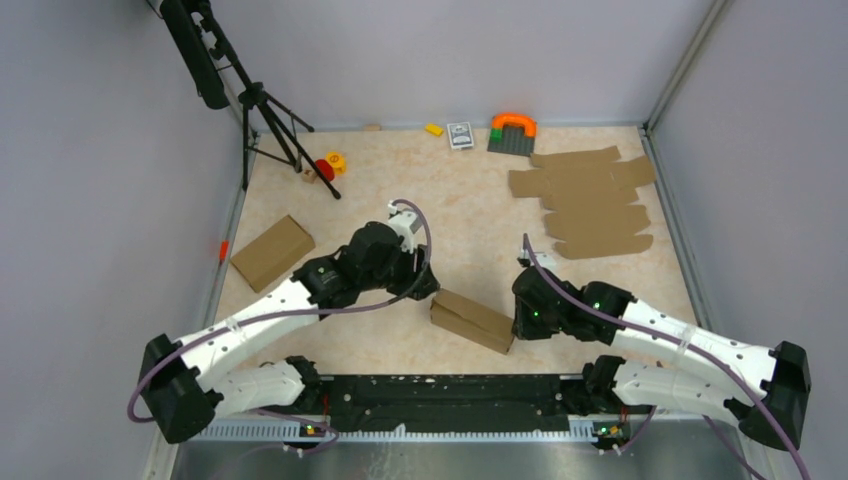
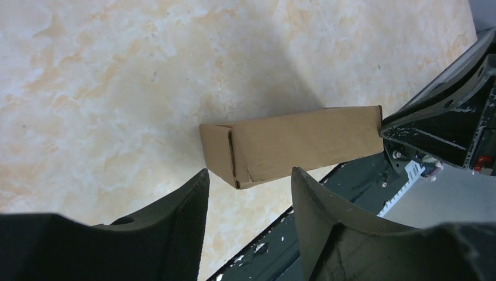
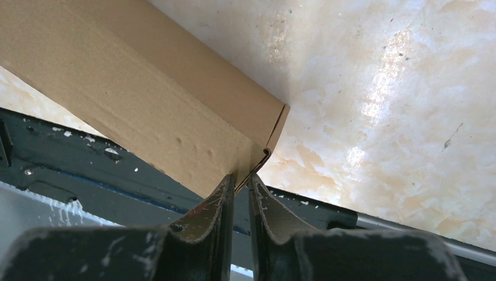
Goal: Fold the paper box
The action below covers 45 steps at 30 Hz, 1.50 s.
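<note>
The paper box (image 1: 472,319) lies folded shut as a shallow brown cardboard box near the table's front edge, between my two arms. My left gripper (image 1: 428,284) hovers just off its left end, open and empty; in the left wrist view the box (image 2: 292,143) lies beyond the spread fingertips (image 2: 250,172). My right gripper (image 1: 517,323) is at the box's right end. In the right wrist view its fingers (image 3: 241,177) are closed on a thin cardboard edge at the box's corner (image 3: 175,117).
A second folded brown box (image 1: 272,252) lies at the left. A pile of flat cardboard sheets (image 1: 590,200) lies at the back right. A tripod (image 1: 265,110), small toys (image 1: 330,165) and an orange-green piece (image 1: 512,130) stand along the back. The black base rail (image 1: 450,395) runs close in front of the box.
</note>
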Each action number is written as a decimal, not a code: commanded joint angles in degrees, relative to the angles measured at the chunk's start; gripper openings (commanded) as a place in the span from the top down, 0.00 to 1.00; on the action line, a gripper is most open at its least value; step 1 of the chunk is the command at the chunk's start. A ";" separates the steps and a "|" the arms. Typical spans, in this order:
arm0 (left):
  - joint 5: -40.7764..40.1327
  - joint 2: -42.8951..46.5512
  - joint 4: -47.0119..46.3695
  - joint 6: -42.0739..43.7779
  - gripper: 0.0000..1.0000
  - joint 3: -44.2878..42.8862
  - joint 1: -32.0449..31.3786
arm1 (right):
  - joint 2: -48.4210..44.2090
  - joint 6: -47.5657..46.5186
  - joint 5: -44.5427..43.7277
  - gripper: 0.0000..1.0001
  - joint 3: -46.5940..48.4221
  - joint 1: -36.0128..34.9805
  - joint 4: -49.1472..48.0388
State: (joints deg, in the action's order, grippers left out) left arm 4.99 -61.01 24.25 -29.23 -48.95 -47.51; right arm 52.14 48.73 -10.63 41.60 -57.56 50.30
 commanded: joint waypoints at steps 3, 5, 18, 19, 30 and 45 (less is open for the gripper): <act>7.33 -5.06 -3.24 -0.02 0.44 -1.54 1.04 | 0.39 0.47 1.22 0.86 -2.22 0.49 0.15; 7.83 -6.07 -3.20 -0.55 0.47 -0.78 1.16 | 0.46 0.57 1.31 0.86 -2.38 0.52 -0.02; 7.29 -10.74 -9.90 -4.87 0.65 11.35 3.20 | 0.42 0.43 1.36 0.86 -2.67 0.49 -0.03; 7.31 -10.98 -9.88 -4.79 0.65 11.21 3.25 | 0.48 0.46 1.26 0.86 -2.67 0.49 0.01; 5.29 -7.56 -5.80 -2.21 0.59 4.33 3.82 | -2.15 1.47 0.05 0.82 -0.30 0.47 -1.57; 6.11 -11.54 -9.36 -2.99 0.61 7.12 3.91 | -4.71 4.88 0.47 0.61 -4.10 0.52 -2.63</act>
State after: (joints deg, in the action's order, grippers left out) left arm 10.98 -72.01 17.72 -31.99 -44.01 -43.88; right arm 48.73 51.20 -10.66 41.45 -57.56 48.71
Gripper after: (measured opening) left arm 0.405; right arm 0.419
